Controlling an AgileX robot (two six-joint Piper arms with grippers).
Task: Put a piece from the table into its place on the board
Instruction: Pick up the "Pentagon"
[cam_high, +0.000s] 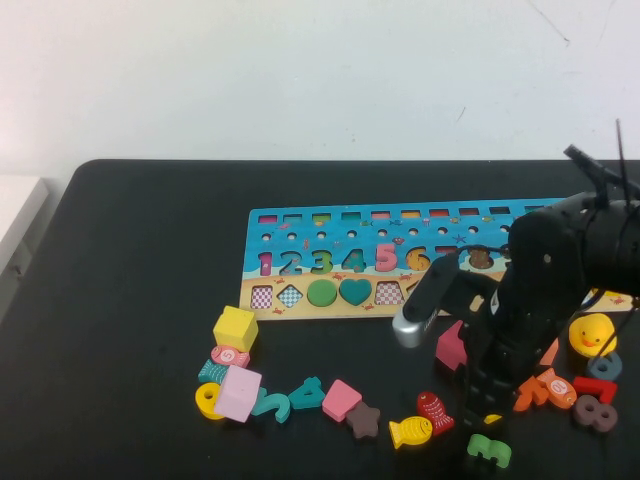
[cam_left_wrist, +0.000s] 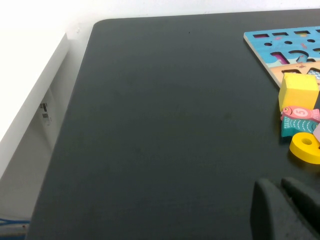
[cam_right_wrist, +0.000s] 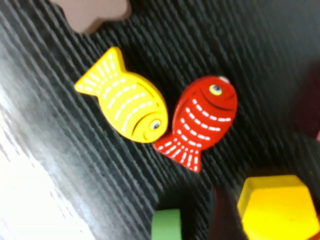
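Note:
The blue number board (cam_high: 400, 255) lies at the back of the black table, its corner also in the left wrist view (cam_left_wrist: 285, 42). My right gripper (cam_high: 487, 415) is above the loose pieces at the front right. In the right wrist view it (cam_right_wrist: 270, 220) is open near a yellow hexagon piece (cam_right_wrist: 277, 207), with one dark finger (cam_right_wrist: 220, 215) beside it. A yellow fish (cam_right_wrist: 125, 107) and a red fish (cam_right_wrist: 200, 120) lie just beyond. My left gripper (cam_left_wrist: 280, 210) is shut and empty, high over bare table at the left.
A yellow cube (cam_high: 235, 328), pink cube (cam_high: 238, 393), pink square (cam_high: 341, 398), brown star (cam_high: 363, 420) and green 3 (cam_high: 489, 450) lie along the front. A yellow duck (cam_high: 591, 333) and several numbers sit at the right edge. A white shelf (cam_left_wrist: 30, 100) borders the table's left.

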